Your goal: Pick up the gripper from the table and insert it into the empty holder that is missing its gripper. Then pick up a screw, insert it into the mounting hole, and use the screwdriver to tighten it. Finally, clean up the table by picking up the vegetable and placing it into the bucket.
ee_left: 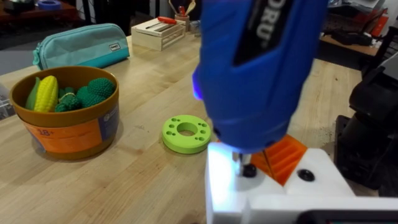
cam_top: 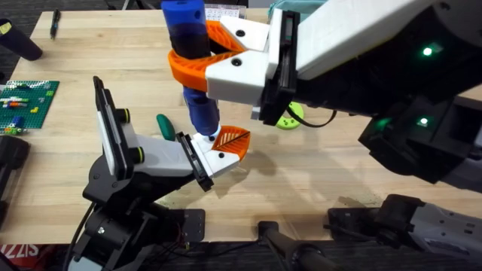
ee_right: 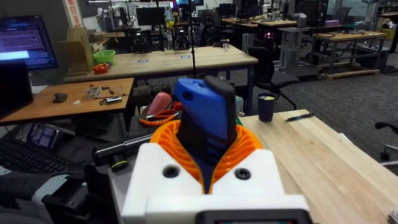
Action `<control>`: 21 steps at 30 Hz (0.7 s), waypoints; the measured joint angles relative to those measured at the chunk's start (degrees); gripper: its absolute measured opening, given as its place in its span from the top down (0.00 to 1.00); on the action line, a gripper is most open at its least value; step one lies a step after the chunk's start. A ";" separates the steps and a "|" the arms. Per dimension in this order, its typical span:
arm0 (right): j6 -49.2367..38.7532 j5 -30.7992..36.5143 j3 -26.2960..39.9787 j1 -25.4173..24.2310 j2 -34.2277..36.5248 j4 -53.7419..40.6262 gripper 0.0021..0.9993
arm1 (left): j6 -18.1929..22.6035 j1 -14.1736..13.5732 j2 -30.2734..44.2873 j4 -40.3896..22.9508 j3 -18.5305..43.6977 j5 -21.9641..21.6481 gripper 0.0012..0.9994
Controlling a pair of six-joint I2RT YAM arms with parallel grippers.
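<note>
My right gripper [cam_top: 197, 59] is shut on the blue screwdriver [cam_top: 190, 38], holding it upright between its curved orange jaws [ee_right: 208, 152]. The screwdriver's tip [ee_left: 244, 163] rests on a dark screw [ee_left: 249, 170] in the white holder [cam_top: 207, 154] at the end of the left arm. The small orange gripper [cam_top: 232, 141] sits in that holder, seen again as a ribbed orange piece [ee_left: 283, 157] beside the tip. A dark green vegetable [cam_top: 166, 126] lies on the table just left of the holder. The brown bucket [ee_left: 68, 127] holds corn and green vegetables.
A lime green disc [ee_left: 186, 134] lies between the bucket and the holder, partly under my right arm [cam_top: 290, 118]. A green brick baseplate [cam_top: 26, 102] and a pen [cam_top: 54, 22] are at the far left. A teal pouch [ee_left: 84, 43] and a small wooden box [ee_left: 158, 32] stand behind the bucket.
</note>
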 joint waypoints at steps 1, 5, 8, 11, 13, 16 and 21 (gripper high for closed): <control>0.02 0.03 -0.01 0.00 0.00 -0.34 0.96 | -0.11 0.00 0.01 -0.01 0.00 0.00 0.99; 0.05 0.08 -0.02 -0.02 0.01 -0.52 0.96 | -0.35 0.00 0.07 0.00 0.00 0.00 0.99; 0.03 0.06 -0.03 -0.02 0.02 -0.03 0.96 | -0.38 0.00 0.07 0.03 0.00 0.00 0.99; 0.03 0.02 -0.38 -0.02 0.01 1.43 0.96 | -0.38 0.00 0.07 0.04 0.00 0.00 0.99; 0.04 0.02 -0.47 -0.02 0.02 1.96 0.96 | -0.38 0.00 0.07 0.04 0.00 0.00 0.99; 0.04 0.02 -0.54 -0.02 0.00 2.17 0.96 | -0.38 0.00 0.07 0.04 0.00 0.00 0.99; 0.04 0.04 -0.78 -0.02 -1.16 1.95 0.96 | -0.37 0.00 0.07 0.04 0.00 0.00 0.99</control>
